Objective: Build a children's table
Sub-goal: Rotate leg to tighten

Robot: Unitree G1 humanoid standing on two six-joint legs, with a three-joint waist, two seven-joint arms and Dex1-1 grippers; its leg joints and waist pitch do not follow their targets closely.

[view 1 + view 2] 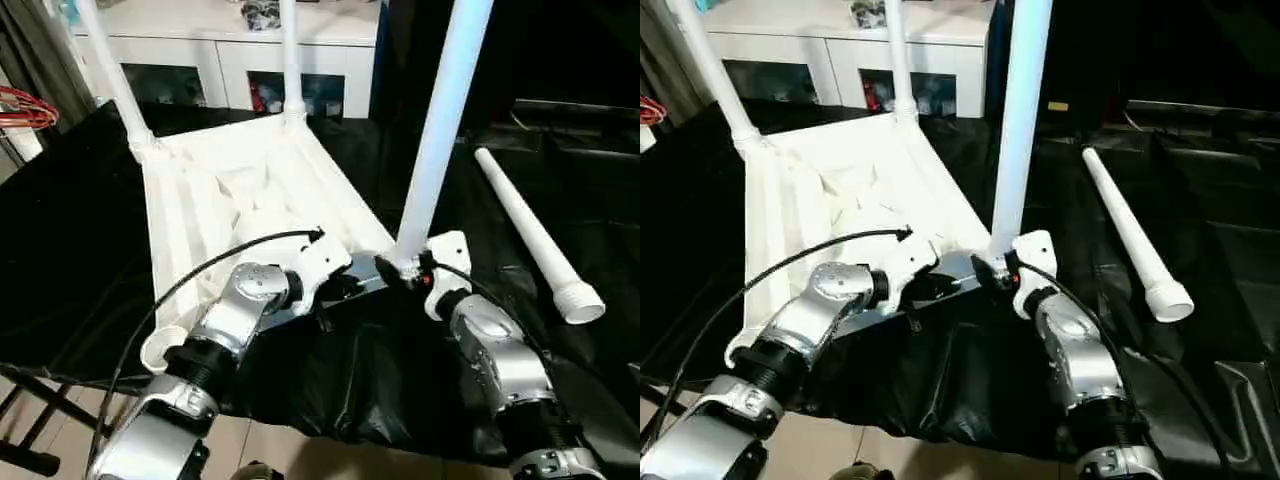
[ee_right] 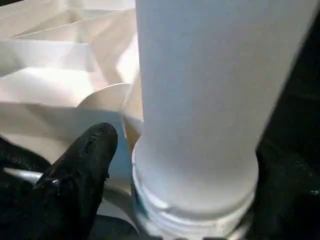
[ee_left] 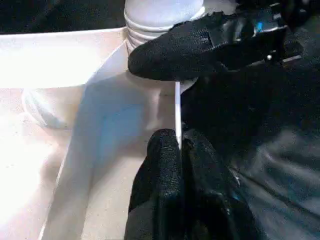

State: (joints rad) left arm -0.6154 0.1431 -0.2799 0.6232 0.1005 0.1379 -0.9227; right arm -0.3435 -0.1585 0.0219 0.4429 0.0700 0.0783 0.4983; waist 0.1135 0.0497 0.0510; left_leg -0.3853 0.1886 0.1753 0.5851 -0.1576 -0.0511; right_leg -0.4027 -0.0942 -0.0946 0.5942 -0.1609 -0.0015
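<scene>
Nearest the robot, the left gripper (image 3: 179, 150) is clenched on the thin near rim of the white plastic rectangular table top (image 1: 215, 200), which lies upside down, ribbed underside up, on a black sheet (image 1: 80, 230) spread over the work surface. Just beside it, the right gripper (image 1: 405, 268) sits at the foot of a long white tapered tube leg (image 1: 440, 130) standing upright in the near right corner socket; one black finger (image 2: 75, 180) lies against the leg's ringed base, but whether the jaws clamp the tube or stand loose around it cannot be told. The near left corner socket (image 1: 160, 350) is an open round cup with no leg in it. Farther off, two more white tube legs (image 1: 115, 75) (image 1: 290, 55) rise from the far corners of the top. A fourth white tube leg (image 1: 530, 232) lies loose on the black sheet, well apart to the right of the top. Behind everything stands a white cabinet with glass doors (image 1: 235, 70).
</scene>
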